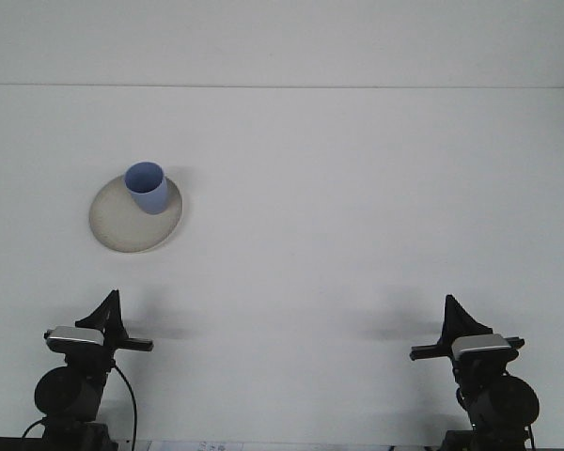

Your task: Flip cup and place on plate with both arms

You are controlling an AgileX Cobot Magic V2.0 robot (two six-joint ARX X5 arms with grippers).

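Note:
A blue cup (147, 188) stands upright, mouth up, on the far right part of a round off-white plate (122, 228) at the left of the white table. My left gripper (106, 310) sits low at the front left, well short of the plate. My right gripper (453, 315) sits low at the front right, far from the cup. Each shows as a dark pointed shape above its wrist block. Nothing is held by either.
The white table (357, 207) runs to a far edge near the top of the view. Cables hang by the left arm's base (70, 399).

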